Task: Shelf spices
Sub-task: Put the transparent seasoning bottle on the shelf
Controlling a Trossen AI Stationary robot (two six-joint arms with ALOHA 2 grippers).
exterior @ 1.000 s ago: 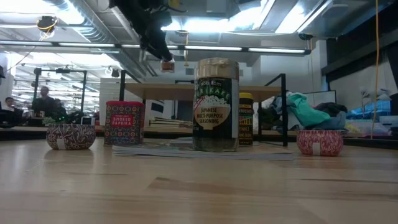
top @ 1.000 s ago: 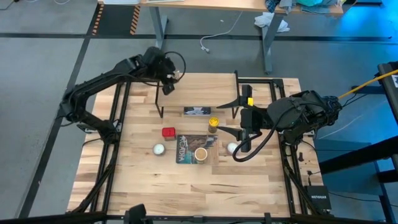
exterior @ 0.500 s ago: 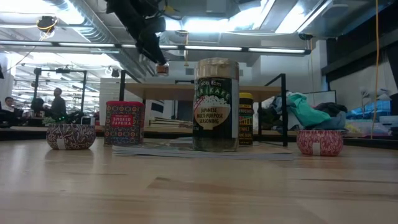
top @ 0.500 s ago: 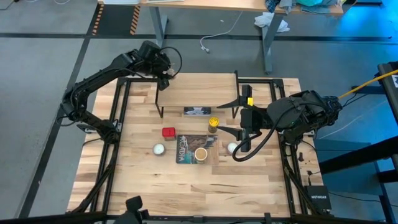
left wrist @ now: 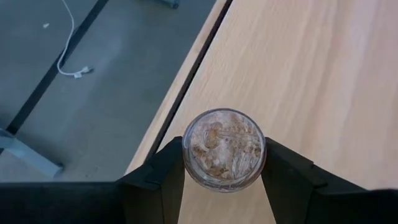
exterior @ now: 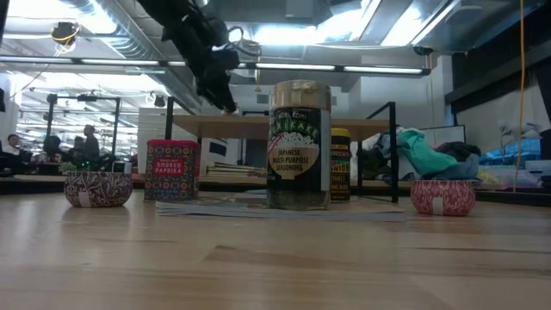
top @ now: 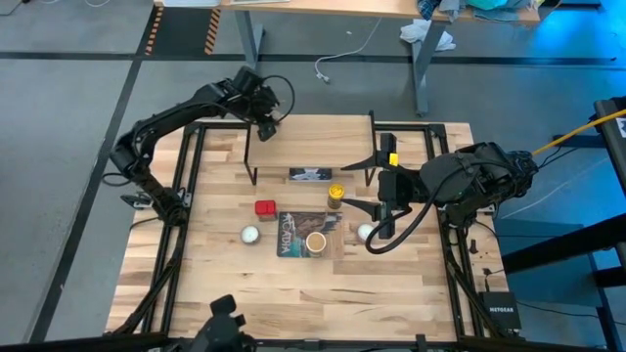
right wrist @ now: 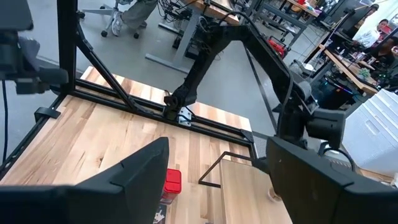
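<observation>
My left gripper [top: 266,127] hangs over the left end of the shelf [top: 308,147], shut on a tiny jar of brownish bits [left wrist: 224,149]. In the low view it [exterior: 227,102] is just above the shelf board [exterior: 258,121]. On the table stand the red tin [top: 264,207] and the dark yellow-lidded jar [top: 335,195]. The wider tan jar [top: 316,242] stands on a dark book [top: 293,235]. My right gripper [right wrist: 214,180] waits high over the table's right side, open, with nothing between its fingers. My left gripper pinches the tiny jar by its round wall [left wrist: 186,155], one finger on each side. The fingers slant down from the table's left far corner. The jar's round end faces the wrist camera. It hangs clear above the light wood below.
Two small patterned bowls stand on either side of the book. A small dark flat thing [top: 310,175] lies at the shelf's front edge. The shelf's black legs [top: 249,156] [top: 372,127] stand up from the table. The near half of the tabletop [top: 293,293] is bare wood.
My left gripper has sunk with the tiny jar toward the left end of the shelf board, staying shut on it. The jar now hangs lower against the shelf than a second ago.
</observation>
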